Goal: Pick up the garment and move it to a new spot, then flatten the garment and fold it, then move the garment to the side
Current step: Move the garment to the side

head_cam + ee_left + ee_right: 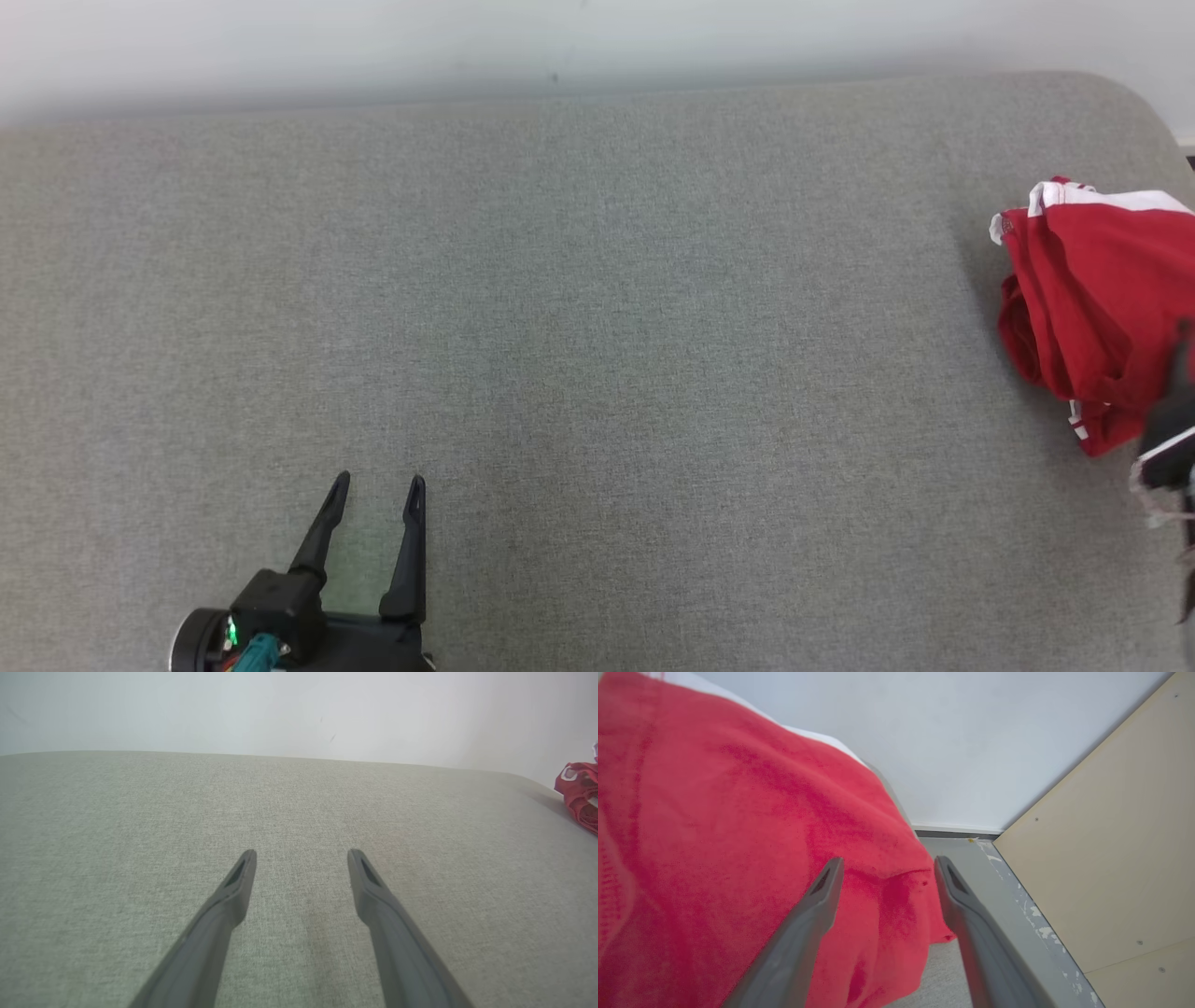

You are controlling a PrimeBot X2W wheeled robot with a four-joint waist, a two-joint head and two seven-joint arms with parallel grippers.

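Garment (1092, 299): red with white trim, bunched in a rumpled, doubled-over heap at the desk's (597, 327) right edge, just short of its far rounded corner. Part of the cloth reaches the edge itself; the right wrist view shows floor below it.

Right gripper (888, 861): over the desk's right edge, low above the heap. Jaws spread wide, with red cloth under and between them but nothing pinched, as far as I can tell.

Left gripper (378, 481): near the desk's front edge, left of centre, well apart from the garment. Jaws wide open and empty, hovering over bare grey fabric.

Progress, as a judgement: the garment sits at the side of the desk, which fits the last step, being set aside. The bundle reads as layered rather than spread, but it is loose and creased, not a tidy fold. It could equally be an unworked heap waiting for the first pick-up. The pictures don't settle which. If it is the end, only clearing the right arm is left. If it is the start, every step remains.
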